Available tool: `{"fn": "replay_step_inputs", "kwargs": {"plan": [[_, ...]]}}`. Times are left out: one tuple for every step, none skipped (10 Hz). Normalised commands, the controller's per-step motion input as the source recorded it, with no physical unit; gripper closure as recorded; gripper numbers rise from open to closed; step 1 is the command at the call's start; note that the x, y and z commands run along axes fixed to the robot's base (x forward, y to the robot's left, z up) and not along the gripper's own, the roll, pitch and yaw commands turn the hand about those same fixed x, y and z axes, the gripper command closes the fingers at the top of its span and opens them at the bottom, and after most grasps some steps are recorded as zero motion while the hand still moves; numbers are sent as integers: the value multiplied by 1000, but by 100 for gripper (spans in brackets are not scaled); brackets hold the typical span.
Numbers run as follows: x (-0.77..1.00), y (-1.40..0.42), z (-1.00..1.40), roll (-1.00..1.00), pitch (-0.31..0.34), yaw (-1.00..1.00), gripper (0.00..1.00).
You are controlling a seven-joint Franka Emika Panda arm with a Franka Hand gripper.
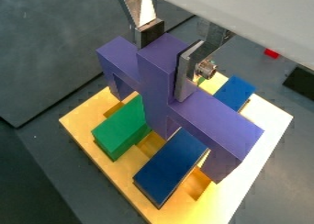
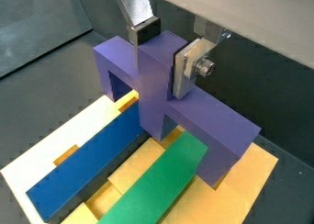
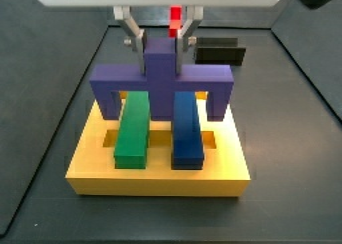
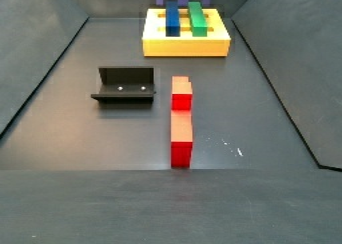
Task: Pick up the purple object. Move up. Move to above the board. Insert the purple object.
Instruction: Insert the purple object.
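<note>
Gripper (image 3: 159,36) over the board (image 3: 160,172), seen from four cameras. You see the two silver fingers (image 1: 188,70) pinching the raised middle block of the purple object (image 3: 160,76) — one plate on each flank of the block, dark pads against it, as both wrist views show (image 2: 163,51). The purple object (image 1: 185,99) spans the board crosswise, its two downturned ends reaching toward the yellow top at either side; whether those ends are seated in slots or only level with them you cannot tell from these views.

Beneath the purple span lie two pieces running the other way: a green bar (image 3: 132,126) and a dark blue bar (image 3: 187,130), side by side and parallel, both resting in the board's top. In a side view the green bar lies at 9 o'clock of the blue one; the purple object crosses over both near their far ends. In a wrist view the same pair appears (image 2: 160,186) (image 2: 88,168) with the purple leg (image 2: 227,154) coming down just beside the green bar.

In a side view the board (image 4: 186,46) sits at 12 o'clock, well apart from the fixture (image 4: 128,85) and from a stepped red piece (image 4: 181,120) that stands on the floor at 3 o'clock of the fixture — the small black fixture (image 3: 221,51) stands in front of the board
</note>
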Motion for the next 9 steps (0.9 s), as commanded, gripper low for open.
{"fn": "replay_step_inputs", "kwargs": {"plan": [[0, -54, -240, 0, -83, 14, 100], [-17, -71, -263, 0, -94, 6, 100], [-154, -37, -166, 0, -66, 0, 100], [-129, -49, -69, 0, -61, 0, 100], [0, -49, -220, 0, -77, 0, 100], [0, -43, -300, 23, -87, 0, 100], [0, -37, -343, 13, -67, 0, 100], [0, -71, -334, 0, -91, 0, 100], [109, -77, -226, 4, -11, 0, 100]]}}
